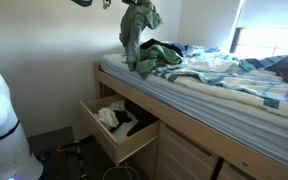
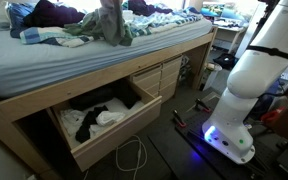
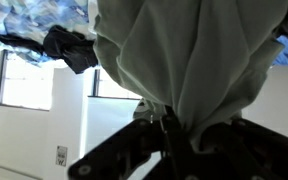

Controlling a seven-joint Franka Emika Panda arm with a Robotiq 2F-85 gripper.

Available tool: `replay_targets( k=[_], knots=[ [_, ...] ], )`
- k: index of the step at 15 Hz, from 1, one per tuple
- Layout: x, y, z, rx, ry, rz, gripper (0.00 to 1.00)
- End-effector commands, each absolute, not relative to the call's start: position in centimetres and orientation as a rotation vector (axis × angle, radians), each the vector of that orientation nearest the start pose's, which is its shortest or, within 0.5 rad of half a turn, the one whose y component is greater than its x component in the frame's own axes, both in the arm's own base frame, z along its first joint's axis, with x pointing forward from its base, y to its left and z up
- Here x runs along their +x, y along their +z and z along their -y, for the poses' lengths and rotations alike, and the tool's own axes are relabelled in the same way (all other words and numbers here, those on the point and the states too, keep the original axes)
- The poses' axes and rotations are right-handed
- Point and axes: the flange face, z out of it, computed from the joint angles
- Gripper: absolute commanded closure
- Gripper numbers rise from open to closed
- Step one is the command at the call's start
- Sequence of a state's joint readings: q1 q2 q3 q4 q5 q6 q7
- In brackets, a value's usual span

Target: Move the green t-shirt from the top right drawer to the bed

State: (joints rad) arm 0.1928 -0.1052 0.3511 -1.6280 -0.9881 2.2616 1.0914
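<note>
Here the gripper [image 3: 168, 128] is clenched on the green t-shirt [image 3: 184, 55]; in the wrist view, which stands upside down, its dark fingers [image 3: 114, 155] pinch a bunched fold of the cloth, and the rest of the garment fills much of the frame; in both exterior views the green t-shirt [image 1: 139, 30] [image 2: 112, 22] hangs in a long drape over the bed [image 1: 219, 105] [image 2: 44, 70], its lower hem touching or just above the rumpled blue-and-white bedding [image 1: 189, 68] near the bed's edge; a dark garment [image 1: 164, 48] lies on the bedding just beside the hanging shirt; below the mattress a wooden drawer [image 1: 136, 146] [image 2: 124, 136] stands pulled out, with white clothes [image 1: 109, 114] and dark clothes [image 1: 136, 125] lying inside it; the robot's white body [image 2: 249, 80] stands on the floor beside the bed frame; a pale cable [image 2: 134, 160] loops on the floor in front of the open drawer; a bright window [image 3: 24, 80] shows in the wrist view.
</note>
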Motion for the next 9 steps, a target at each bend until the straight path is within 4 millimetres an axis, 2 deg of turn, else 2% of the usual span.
replay_targets(
  k=[1,6,9],
  knots=[
    [51.9,77.6,-27.0,-2.621,-2.000,-0.362,0.95],
    [56.3,78.5,-22.4,-2.483,-2.178,-0.535,0.95],
    [57.9,79.5,-19.1,-2.446,-2.274,-0.608,0.95]
  ],
)
